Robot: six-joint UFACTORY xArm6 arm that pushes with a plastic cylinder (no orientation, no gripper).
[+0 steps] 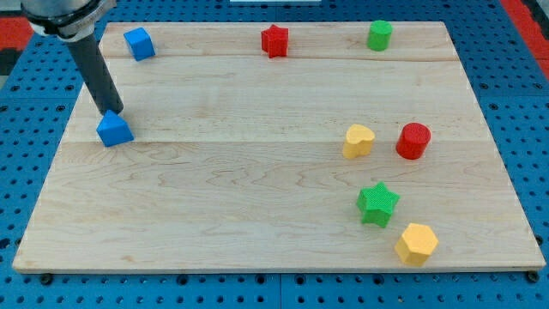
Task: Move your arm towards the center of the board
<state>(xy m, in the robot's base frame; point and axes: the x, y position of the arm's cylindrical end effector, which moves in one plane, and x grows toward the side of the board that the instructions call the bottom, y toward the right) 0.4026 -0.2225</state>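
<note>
Moving at the view's left, my tip (113, 112) touches the top of a blue triangular block (114, 130), well away from the wooden board's (257, 172) centre; the rod carries no jaws, so nothing opens or closes. A blue cube (139, 43) sits near the top-left corner

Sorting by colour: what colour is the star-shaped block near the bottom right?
Green star, in the camera view.

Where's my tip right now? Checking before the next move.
My tip: no gripper, holds nothing; at the blue block near the board's left edge.
</note>
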